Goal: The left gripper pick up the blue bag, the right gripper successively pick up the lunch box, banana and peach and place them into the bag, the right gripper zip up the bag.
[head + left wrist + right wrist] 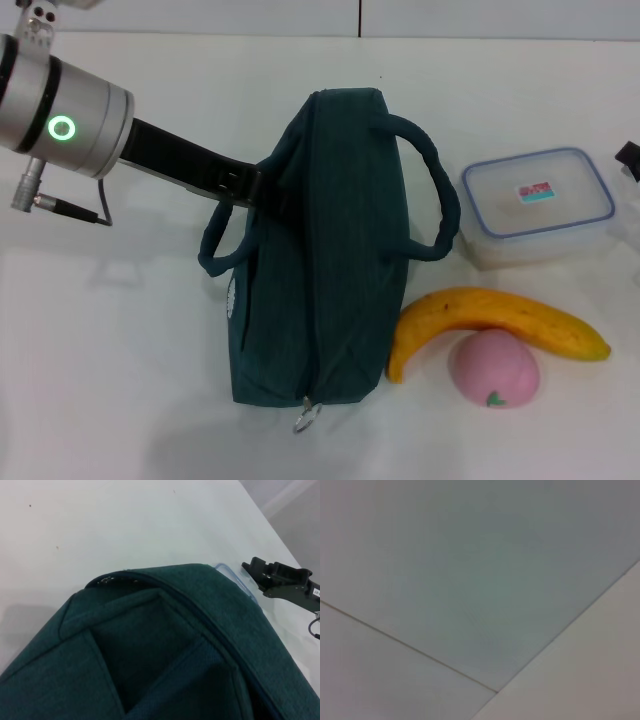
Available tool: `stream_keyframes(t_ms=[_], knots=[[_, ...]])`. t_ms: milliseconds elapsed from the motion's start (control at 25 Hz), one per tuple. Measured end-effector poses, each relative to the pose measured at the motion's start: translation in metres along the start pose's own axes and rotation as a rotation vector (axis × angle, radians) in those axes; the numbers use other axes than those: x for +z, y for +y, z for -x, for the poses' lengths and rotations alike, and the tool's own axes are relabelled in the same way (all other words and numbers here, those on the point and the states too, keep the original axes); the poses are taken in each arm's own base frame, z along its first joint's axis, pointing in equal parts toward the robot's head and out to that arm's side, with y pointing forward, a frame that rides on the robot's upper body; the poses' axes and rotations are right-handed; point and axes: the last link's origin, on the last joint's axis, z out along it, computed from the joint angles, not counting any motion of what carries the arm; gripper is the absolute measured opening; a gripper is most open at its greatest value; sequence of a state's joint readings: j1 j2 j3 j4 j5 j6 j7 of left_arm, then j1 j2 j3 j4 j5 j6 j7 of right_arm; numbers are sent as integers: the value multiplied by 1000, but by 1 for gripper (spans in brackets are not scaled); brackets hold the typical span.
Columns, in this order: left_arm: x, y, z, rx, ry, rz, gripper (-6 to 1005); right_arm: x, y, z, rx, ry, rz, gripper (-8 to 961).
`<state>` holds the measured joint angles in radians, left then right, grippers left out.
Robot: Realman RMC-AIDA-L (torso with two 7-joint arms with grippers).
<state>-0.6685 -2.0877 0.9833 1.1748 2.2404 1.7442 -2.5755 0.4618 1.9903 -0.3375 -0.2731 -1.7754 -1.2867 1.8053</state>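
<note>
The bag [325, 260] stands upright near the middle of the table [120, 380], its zipper line running along its length toward the robot and ending in a metal pull [305, 420] at the near end. It has two handles: one [430, 190] loops out toward the right-hand items, the other [222, 245] curls out on the left. The left gripper [250, 188] reaches in low from the left and meets the bag at its upper left edge, just above that left handle, which looks like the spot chosen to lift or hold the bag open; its jaws are hidden against the fabric, so I cannot tell whether they are spread or closed. The left wrist view is filled with the bag's cloth and seams at close range, which fits a gripper pressed right up to it. To the right of the bag wait the three things to be packed, one of each: a lunch box [537, 205] with a clear lid farthest back, a banana [490, 322] just beside the bag's right side, and a peach [493, 368] touching the banana on its near side. The right gripper [280, 578] waits off at the table's right edge near the lunch box, and its jaw state cannot be told either. Nothing seems to be packed yet.
</note>
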Motion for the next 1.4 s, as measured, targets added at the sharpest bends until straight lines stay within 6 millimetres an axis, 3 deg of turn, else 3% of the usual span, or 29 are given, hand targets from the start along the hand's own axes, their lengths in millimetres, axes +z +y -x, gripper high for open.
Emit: stream_keyframes(t_ms=[560,800,1160,1400], knots=[[1,0,0,6,-7,-2,51,-26,-17,-18,106,-78,-48,343],[3,2,1,25,-21,-1,51,-19,-11,-31,159,-67,-5,361],[3,-1,7,25,-22,0,51,-13,-8,-30,130,-27,2,387],[3,-2,8,24,-21,0,51,-5,-3,-31,133,-21,19,499]])
